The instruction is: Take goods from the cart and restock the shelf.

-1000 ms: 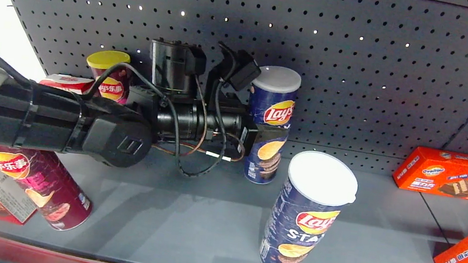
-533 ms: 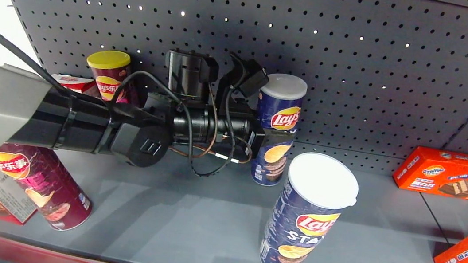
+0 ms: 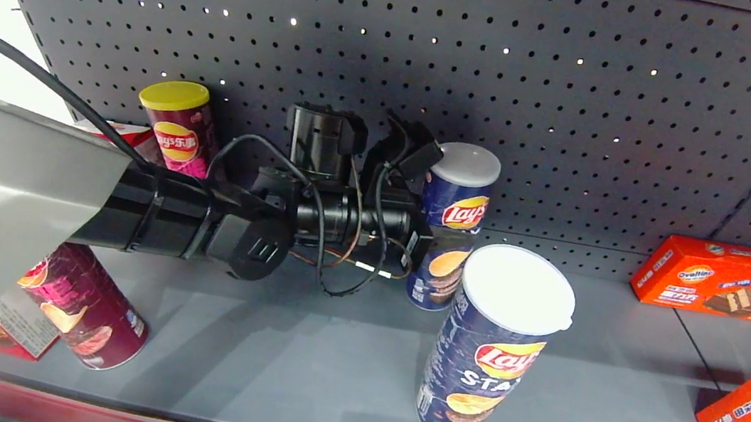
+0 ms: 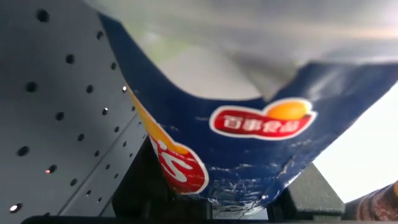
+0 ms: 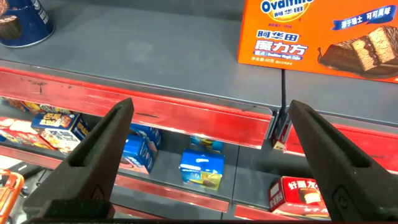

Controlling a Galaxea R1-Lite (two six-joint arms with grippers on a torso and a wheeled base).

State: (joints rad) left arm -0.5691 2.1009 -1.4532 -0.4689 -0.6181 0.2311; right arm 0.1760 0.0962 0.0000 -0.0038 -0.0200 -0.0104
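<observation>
Placement wants patience: left gripper, jaws clamped on the blue chips can between them, should settle its base flat on the shelf before releasing, clear of the second blue can just past the jaws. Right gripper gapes wide, empty. Over the last second the held can slid rightward and lower.

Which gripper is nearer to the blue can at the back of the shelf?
Left. The left gripper is shut on the back can. The right gripper is open in front of the shelf's red edge, below an orange box, away from that can.
</observation>
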